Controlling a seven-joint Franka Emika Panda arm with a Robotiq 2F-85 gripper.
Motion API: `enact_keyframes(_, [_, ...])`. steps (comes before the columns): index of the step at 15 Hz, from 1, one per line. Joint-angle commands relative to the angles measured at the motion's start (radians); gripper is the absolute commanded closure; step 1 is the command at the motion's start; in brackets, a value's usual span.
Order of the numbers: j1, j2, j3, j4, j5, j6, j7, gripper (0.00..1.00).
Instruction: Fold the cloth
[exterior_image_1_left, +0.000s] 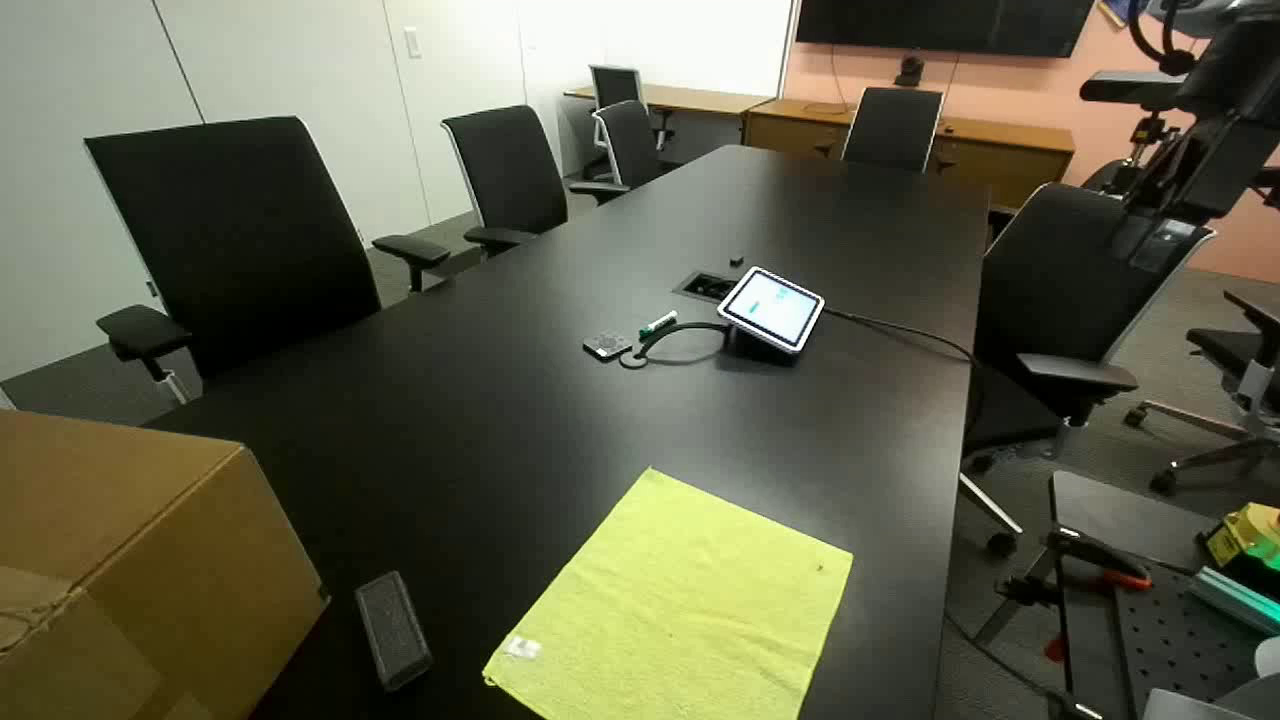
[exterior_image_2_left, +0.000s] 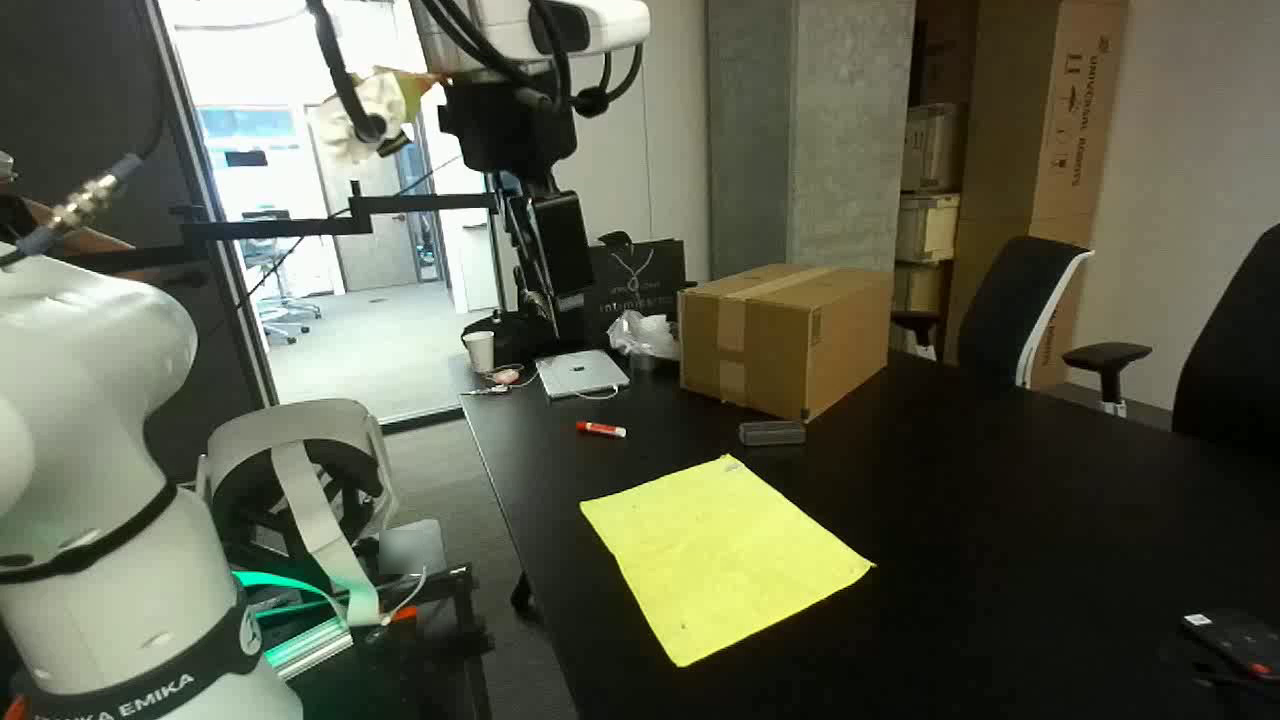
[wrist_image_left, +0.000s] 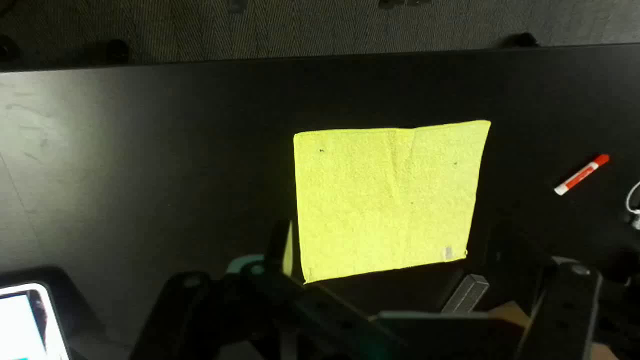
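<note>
My fingers (wrist_image_left: 276, 246): parted wide, clear of the yellow cloth (wrist_image_left: 385, 200).
Cloth lies flat, unfolded, on the black table (exterior_image_1_left: 480, 430), lightly creased, its labelled corner (exterior_image_1_left: 521, 647) near the grey block (exterior_image_1_left: 393, 632).

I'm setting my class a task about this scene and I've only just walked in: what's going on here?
A robot arm appears to be set up to fold a yellow cloth. Right now it is handling nothing: its open gripper is raised clear of the cloth, which lies spread out, unfolded, on the dark table. A red-and-white marker and a cardboard box share the table.
</note>
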Motion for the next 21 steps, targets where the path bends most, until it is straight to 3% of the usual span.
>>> enact_keyframes(1, [-0.017,0.003,0.013,0.008,0.012,-0.003,-0.011,0.00])
enact_keyframes(7, [-0.017,0.001,0.013,0.020,0.012,-0.003,-0.011,0.00])
enact_keyframes(12, [0.018,0.124,0.039,0.045,0.016,0.056,-0.014,0.00])
enact_keyframes(17, [0.074,0.319,0.111,0.043,0.063,0.291,0.030,0.00])
enact_keyframes(21, [0.118,0.499,0.152,0.057,0.170,0.479,0.077,0.00])
